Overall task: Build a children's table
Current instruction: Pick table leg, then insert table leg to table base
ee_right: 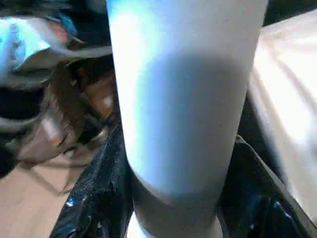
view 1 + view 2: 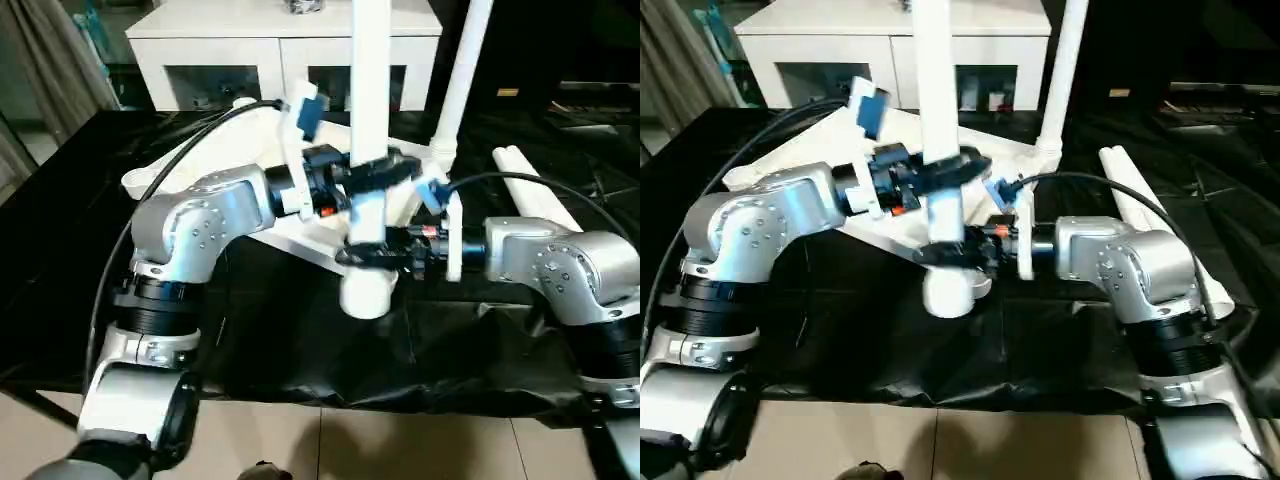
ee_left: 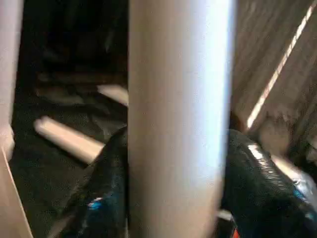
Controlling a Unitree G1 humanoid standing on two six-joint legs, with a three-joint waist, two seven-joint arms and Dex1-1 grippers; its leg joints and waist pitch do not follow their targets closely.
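While the near leg is held upright above the bench's front edge, both tools are on it, so every line below turns on that leg.

Held leg: a white tapered leg [image 2: 370, 90] is held vertical in the air with its wide lower end well above the tabletop; it is not yet seated.

Left tool: the left tool [image 2: 372, 172] is opening around the leg's shaft, a black finger on either side in its wrist view; this higher hold is likely being released.

Right tool: the right tool [image 2: 375, 255] grasps the same leg lower down, well above the tabletop, probably to take it over from the left tool.

Tabletop: the white tabletop [image 2: 260, 135] lies underside up on the black-covered bench [image 2: 300, 350], which puts the sockets facing upward for the legs.

Second leg: another leg [image 2: 455, 85] stands upright in a far corner socket, apparently fitted.

Spare legs: two loose legs [image 2: 535, 190] lie side by side on the bench to the right, near the right arm.

Count: four legs, one tabletop, two tools.

Background: a white cabinet [image 2: 280, 45] stands behind the bench.
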